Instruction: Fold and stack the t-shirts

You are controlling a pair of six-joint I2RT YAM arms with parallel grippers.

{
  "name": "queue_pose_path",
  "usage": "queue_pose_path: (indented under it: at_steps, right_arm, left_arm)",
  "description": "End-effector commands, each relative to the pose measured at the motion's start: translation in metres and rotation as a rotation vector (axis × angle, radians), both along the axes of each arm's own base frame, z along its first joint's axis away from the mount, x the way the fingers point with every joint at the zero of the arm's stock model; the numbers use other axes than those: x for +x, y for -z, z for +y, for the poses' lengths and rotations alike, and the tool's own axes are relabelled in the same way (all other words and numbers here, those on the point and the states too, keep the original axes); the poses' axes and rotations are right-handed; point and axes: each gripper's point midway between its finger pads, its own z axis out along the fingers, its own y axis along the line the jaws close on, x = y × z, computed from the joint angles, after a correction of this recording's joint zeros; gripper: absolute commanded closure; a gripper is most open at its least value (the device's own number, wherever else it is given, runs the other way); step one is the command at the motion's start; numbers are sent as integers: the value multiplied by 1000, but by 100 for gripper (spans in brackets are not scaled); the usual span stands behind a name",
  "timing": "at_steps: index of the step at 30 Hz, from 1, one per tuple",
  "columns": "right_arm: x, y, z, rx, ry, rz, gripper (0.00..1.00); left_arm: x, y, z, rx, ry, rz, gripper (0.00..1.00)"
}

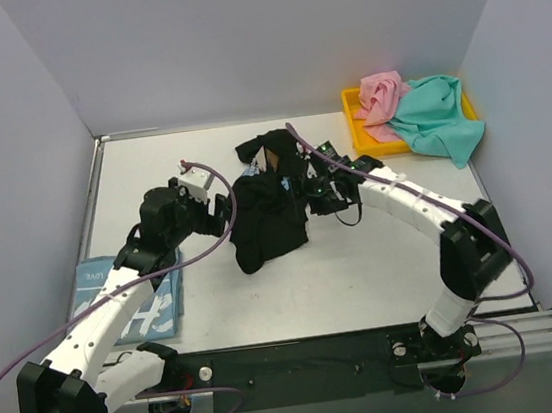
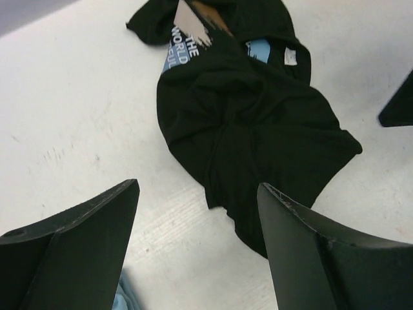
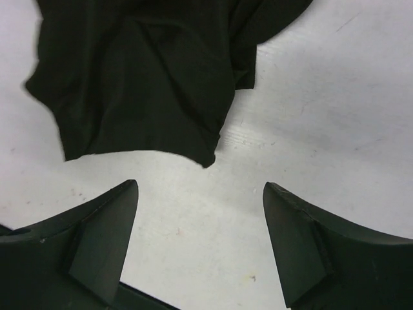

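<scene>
The left pincer [image 2: 197,194] and right pincer [image 3: 200,187] gape wide, holding nothing. The crumpled black shirt [image 1: 268,223] lies on the tabletop [image 1: 365,276] just ahead of each (between them), seemingly so both can seize opposite edges, though the hem is hard to pick out.

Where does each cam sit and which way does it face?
Top external: above and behind the bases, looking down on the table; both arms show, black t-shirt between them.
Left wrist: on the left gripper, looking forward-down at the black t-shirt; its open jaws show.
Right wrist: on the right gripper, looking down at the black t-shirt's edge; its open jaws show.
Shared: all three see the black t-shirt.
</scene>
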Motion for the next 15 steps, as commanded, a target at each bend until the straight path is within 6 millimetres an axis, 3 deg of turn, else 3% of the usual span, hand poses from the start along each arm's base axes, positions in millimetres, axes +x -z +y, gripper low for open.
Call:
queue_pose_path:
  at_steps: [1, 6, 8, 9, 10, 12, 14, 15]
  right_arm:
    - [8, 72, 15, 10, 78, 171, 30]
    - [19, 94, 52, 91, 45, 256, 39]
    - [18, 101, 57, 115, 81, 304, 68]
    - [13, 98, 61, 141, 92, 346, 89]
    - [8, 95, 62, 145, 92, 361, 100]
    - [-2, 71, 55, 124, 79, 333, 100]
    - [-15, 34, 46, 132, 45, 297, 100]
    - [-21, 2, 43, 163, 10, 242, 100]
  left_arm:
    - [-8, -8, 10, -107, -113, 35, 16]
    - [-12, -18, 18, -110, -135, 2, 16]
    - [-17, -19, 22, -105, -145, 16, 16]
    - [-21, -16, 23, -100, -134, 31, 17]
    - [-22, -16, 24, -106, -125, 31, 18]
    - [-26, -12, 29, -115, -109, 30, 21]
    - [-29, -5, 27, -107, -75, 42, 23]
    - [-31, 1, 24, -97, -46, 62, 26]
